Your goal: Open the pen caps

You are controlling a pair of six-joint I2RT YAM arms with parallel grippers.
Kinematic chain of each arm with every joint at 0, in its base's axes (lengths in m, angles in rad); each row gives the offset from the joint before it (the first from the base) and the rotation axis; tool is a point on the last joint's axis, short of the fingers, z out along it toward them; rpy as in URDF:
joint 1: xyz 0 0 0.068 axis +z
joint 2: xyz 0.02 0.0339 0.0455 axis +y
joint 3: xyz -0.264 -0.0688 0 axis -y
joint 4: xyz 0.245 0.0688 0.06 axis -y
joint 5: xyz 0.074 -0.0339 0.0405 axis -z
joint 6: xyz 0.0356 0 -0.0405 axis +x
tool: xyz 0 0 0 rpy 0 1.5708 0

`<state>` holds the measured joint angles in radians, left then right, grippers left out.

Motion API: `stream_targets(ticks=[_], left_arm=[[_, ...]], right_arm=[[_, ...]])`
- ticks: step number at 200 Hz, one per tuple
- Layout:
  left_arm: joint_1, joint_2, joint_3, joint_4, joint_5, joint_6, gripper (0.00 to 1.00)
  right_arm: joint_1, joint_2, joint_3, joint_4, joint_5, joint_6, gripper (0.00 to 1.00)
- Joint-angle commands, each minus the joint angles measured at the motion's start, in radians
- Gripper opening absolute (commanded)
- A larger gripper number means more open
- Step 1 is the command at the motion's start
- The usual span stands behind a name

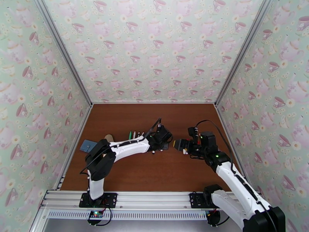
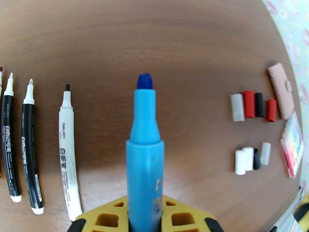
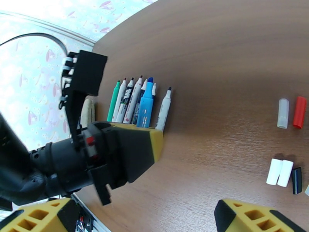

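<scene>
Pens [image 3: 120,101] lie in a row on the brown table [image 1: 154,174], tips bare, at about ten o'clock from the left gripper [image 1: 165,143] in the overhead view. That gripper is clamped around the barrel of a blue pen [image 2: 144,159], whose uncapped blue tip points toward twelve o'clock in the left wrist view. The right gripper [image 1: 179,145] faces it from three o'clock, close by, its yellow fingers [image 3: 255,217] spread wide with nothing between them. At nine o'clock from the blue pen lie a white pen [image 2: 67,151] and two black pens [image 2: 29,151], side by side without touching. Far out at three o'clock sit a pink wallet [image 2: 282,89] and a multicoloured notepad [image 2: 292,147]. Pen caps [image 2: 249,103] lie just beside these in two short rows: white, red, black, red above; white, white, black and a pale one below.
</scene>
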<state>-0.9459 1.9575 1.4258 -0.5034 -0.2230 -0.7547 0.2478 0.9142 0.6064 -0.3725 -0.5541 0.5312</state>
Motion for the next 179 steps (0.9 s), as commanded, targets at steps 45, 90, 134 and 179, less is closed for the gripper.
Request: stream_targets(ticks=[45,90,134,179], left_arm=[[0.015,0.099,0.083,-0.113,-0.046,-0.028,0.15],[0.016,0.144,0.116,-0.132,-0.037,-0.025,0.17],[0.019,0.179,0.139,-0.162,-0.044,-0.022,0.21],[0.021,0.189,0.142,-0.165,-0.051,-0.022,0.26]], right_arm=[[0.005,0.019,-0.012,-0.044,0.045,-0.004,1.0],[0.005,0.022,-0.008,-0.057,0.046,-0.013,1.0],[0.005,0.036,-0.011,-0.046,0.04,-0.013,1.0],[0.005,0.03,-0.019,-0.045,0.04,-0.013,1.0]])
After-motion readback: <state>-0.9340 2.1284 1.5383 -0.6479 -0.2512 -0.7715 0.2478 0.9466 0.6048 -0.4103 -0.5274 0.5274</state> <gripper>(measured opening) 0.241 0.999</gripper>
